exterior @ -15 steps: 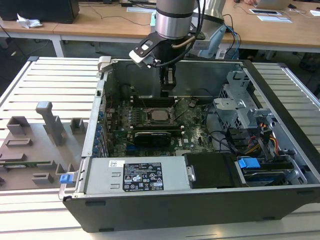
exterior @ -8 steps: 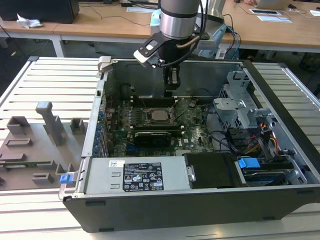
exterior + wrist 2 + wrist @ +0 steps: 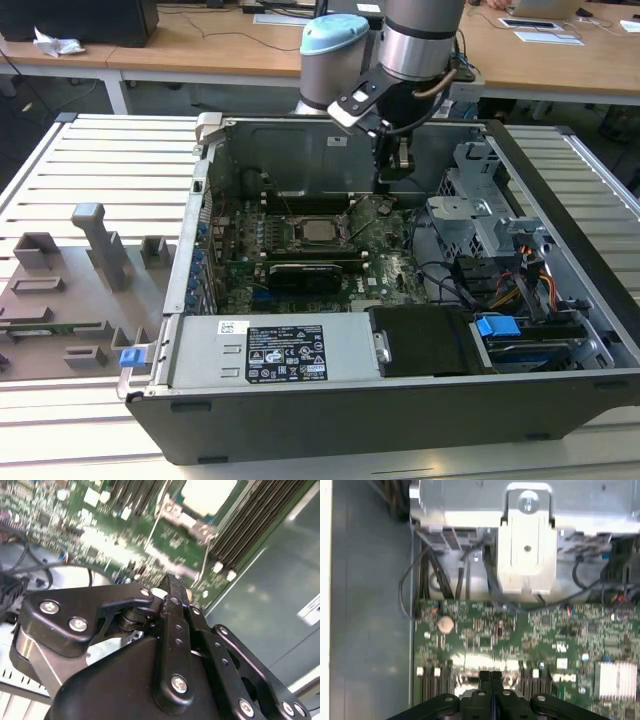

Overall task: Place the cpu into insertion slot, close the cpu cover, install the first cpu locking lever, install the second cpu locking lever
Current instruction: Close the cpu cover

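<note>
**Shut gripper above the board, cpu off to one side**

In the exterior view, open case point(image 3: 300, 155) on a slatted table point(image 3: 100, 150), green board point(image 3: 392, 268) flat on its floor. Cpu point(image 3: 321, 232) seated in the slot point(image 3: 294, 234) near mid-board, silvery top up. From the gripper point(image 3: 392, 183), well apart: toward the exterior view's left and nearer the camera, with bare board between.

Close behind the gripper, the case's rear wall. To the exterior view's right, a grey drive cage point(image 3: 480, 215) near the arm. Open room over the board toward the cpu; a black card point(image 3: 315, 272) just beyond the slot on the camera's side.

In both wrist views, fingers point(image 3: 485, 677) pressed together with no gap, gripping nothing, touching nothing. Tips point(image 3: 171, 580) poised over the board's edge strip, between rows of dark memory slots point(image 3: 432, 682).
</note>
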Motion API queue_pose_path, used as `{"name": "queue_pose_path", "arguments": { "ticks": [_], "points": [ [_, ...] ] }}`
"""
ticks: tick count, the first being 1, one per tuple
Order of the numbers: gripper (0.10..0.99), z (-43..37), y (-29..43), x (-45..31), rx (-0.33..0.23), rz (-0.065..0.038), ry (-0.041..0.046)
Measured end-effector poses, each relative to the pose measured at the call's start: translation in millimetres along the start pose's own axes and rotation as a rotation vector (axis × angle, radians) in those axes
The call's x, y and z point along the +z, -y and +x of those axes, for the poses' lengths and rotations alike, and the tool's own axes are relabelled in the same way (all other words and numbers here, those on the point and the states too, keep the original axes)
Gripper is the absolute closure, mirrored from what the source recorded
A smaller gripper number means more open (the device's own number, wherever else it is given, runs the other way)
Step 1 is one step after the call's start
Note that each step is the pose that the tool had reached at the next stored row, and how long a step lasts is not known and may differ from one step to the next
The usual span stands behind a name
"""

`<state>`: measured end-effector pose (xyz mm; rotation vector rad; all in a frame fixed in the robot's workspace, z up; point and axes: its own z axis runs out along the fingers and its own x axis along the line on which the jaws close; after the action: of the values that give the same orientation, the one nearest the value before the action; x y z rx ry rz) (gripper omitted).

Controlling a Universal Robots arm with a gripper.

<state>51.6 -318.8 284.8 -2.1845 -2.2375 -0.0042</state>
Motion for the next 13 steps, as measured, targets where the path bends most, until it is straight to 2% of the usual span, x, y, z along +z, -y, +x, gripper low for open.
{"name": "queue_pose_path", "arguments": {
  "ticks": [3, 7, 8, 9, 13],
  "points": [
    [0.98, 0.7, -11.0, 1.1, 0.0, 0.003, 0.0],
    [0.98, 2.6, -11.7, 8.9, 0.0, 0.005, 0.0002],
    [0.98, 3.1, -11.7, 12.8, 0.0, 0.005, 0.0002],
    [0.98, 3.5, -11.8, 20.1, 0.0, 0.005, 0.0001],
    [0.98, 3.4, -11.3, 30.4, 0.0, 0.005, 0.0001]
  ]
}}
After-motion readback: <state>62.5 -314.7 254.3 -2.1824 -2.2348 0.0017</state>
